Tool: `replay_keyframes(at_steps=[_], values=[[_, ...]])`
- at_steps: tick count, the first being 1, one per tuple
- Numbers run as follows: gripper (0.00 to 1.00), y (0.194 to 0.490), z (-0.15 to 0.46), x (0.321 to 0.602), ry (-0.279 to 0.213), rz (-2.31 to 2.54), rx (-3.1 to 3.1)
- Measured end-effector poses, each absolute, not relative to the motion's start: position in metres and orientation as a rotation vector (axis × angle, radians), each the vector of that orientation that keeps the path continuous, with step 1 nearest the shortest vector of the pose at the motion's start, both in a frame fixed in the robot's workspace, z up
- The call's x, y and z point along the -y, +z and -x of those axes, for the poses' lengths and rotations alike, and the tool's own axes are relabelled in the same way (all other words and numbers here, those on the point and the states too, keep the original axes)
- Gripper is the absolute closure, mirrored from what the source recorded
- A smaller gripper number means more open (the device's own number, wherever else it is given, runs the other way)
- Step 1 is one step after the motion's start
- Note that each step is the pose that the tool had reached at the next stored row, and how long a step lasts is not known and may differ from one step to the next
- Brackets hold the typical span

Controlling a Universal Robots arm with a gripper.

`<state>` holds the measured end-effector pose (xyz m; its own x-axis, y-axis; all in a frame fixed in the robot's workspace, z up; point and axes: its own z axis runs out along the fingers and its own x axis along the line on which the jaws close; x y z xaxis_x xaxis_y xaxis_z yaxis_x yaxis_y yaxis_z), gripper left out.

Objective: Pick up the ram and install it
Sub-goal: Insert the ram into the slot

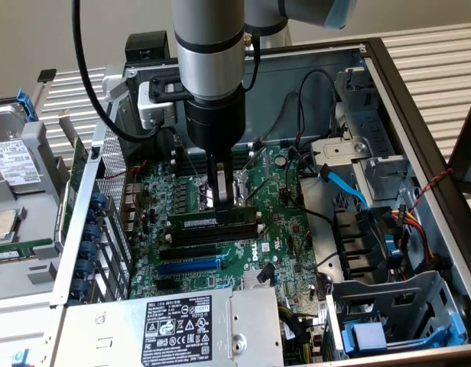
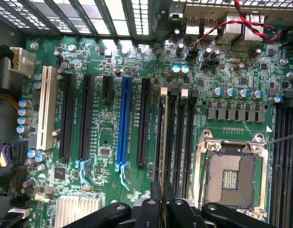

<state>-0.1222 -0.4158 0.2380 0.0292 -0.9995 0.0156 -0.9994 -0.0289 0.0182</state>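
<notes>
Green ram [image 1: 193,222] gripped along its top edge by the nearly closed fingers [image 1: 219,200], at the black slots [image 1: 212,238]

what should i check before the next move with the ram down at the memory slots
1. ram held by the gripper: ok, jaws shut on its upper edge.
2. ram parallel to the memory slots: ok, seen edge-on in the wrist view.
3. ram over one slot, not between two: cannot tell.
4. ram pressed fully home: cannot tell.
5. slot end latches open: cannot tell.
6. blue cable away from the slots: ok.
</notes>
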Motion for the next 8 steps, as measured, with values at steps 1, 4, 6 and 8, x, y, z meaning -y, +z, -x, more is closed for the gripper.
replay_keyframes(at_steps=[1,4,6,8], values=[[0.87,0.2379,0.1222,0.4158,-0.002,-2.236,2.172],[0.87,0.2375,0.1222,0.4162,-0.002,-2.236,2.173],[0.87,0.2373,0.1222,0.4163,-0.001,-2.236,2.173],[0.87,0.2372,0.1222,0.4164,-0.001,-2.236,2.174]])
